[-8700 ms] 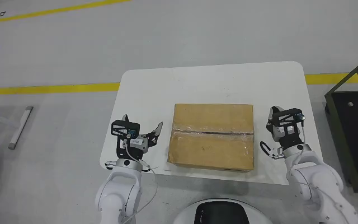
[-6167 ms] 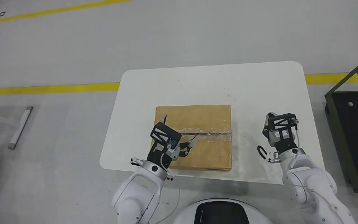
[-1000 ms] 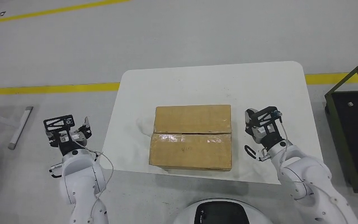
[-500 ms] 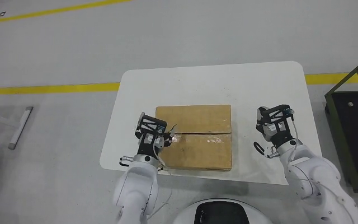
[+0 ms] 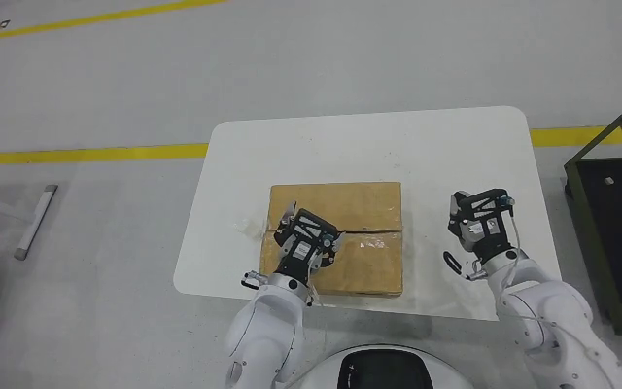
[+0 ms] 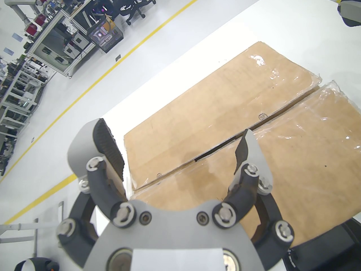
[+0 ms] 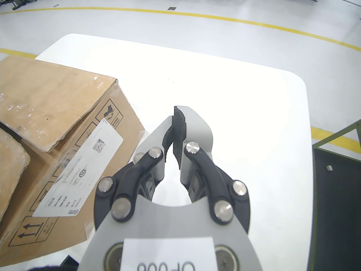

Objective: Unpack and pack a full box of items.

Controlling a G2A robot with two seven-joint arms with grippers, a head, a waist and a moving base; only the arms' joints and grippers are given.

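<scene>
A closed brown cardboard box [image 5: 364, 206] lies in the middle of the white table [image 5: 389, 146], with clear tape on its front flap. My left gripper [image 5: 309, 231] hovers open over the left part of the box top. In the left wrist view its fingertips [image 6: 246, 145] straddle the dark seam [image 6: 282, 111] between the two flaps of the box [image 6: 225, 97]. My right gripper [image 5: 478, 212] is shut and holds nothing, above bare table to the right of the box. The right wrist view shows the right gripper [image 7: 174, 131] beside the box's end wall [image 7: 118, 131], which carries a white label [image 7: 79, 170].
A dark green frame [image 5: 595, 229] stands off the table's right edge. A grey bar [image 5: 34, 222] lies on the floor to the left. Bare table stretches behind the box and to its right. The other arm's wrist [image 6: 349, 9] shows far off in the left wrist view.
My left arm has swung in from beyond the table's left edge to above the box seam. The right gripper has drawn back a little to the right. The box slid left seconds ago.
</scene>
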